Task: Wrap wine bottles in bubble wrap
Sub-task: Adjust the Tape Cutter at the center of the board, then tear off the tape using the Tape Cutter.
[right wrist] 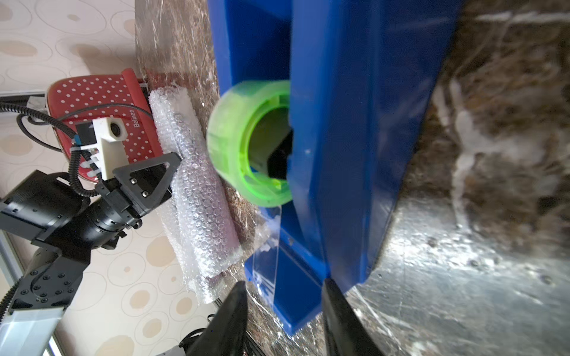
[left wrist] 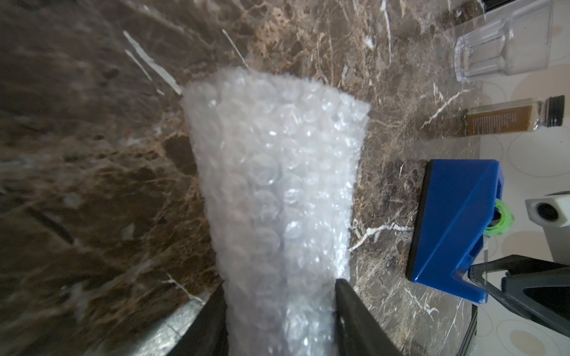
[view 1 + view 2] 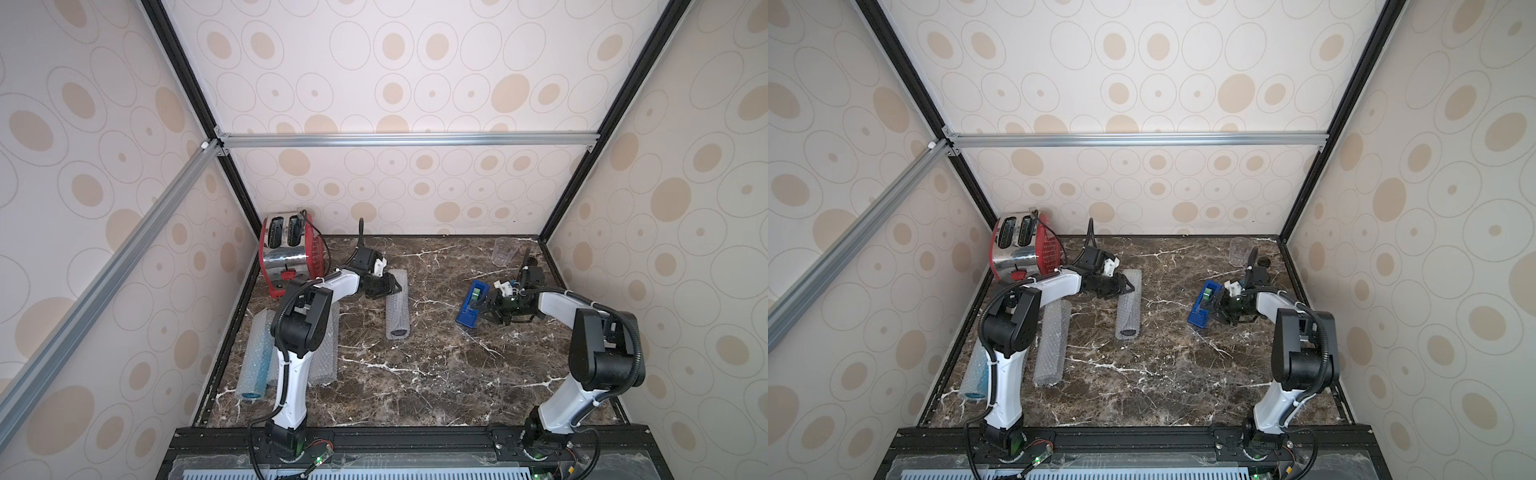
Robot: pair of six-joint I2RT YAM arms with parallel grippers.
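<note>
The left gripper point(image 3: 392, 287) squeezes the far end of the wrapped bottle point(image 3: 397, 309) lying mid table point(image 3: 436, 374) and must not let it unroll, while the right gripper point(image 1: 285, 286), jaws either side of the tape holder point(image 1: 354, 123) tip (pinching or not, I can't tell), should pull tape point(image 1: 246, 145) out slow and straight.

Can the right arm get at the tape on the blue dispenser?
Probably yes: the right gripper straddles the dispenser at its cutter end, the tape strip beside one finger; the left gripper, clamping the bubble wrap, is apart.
</note>
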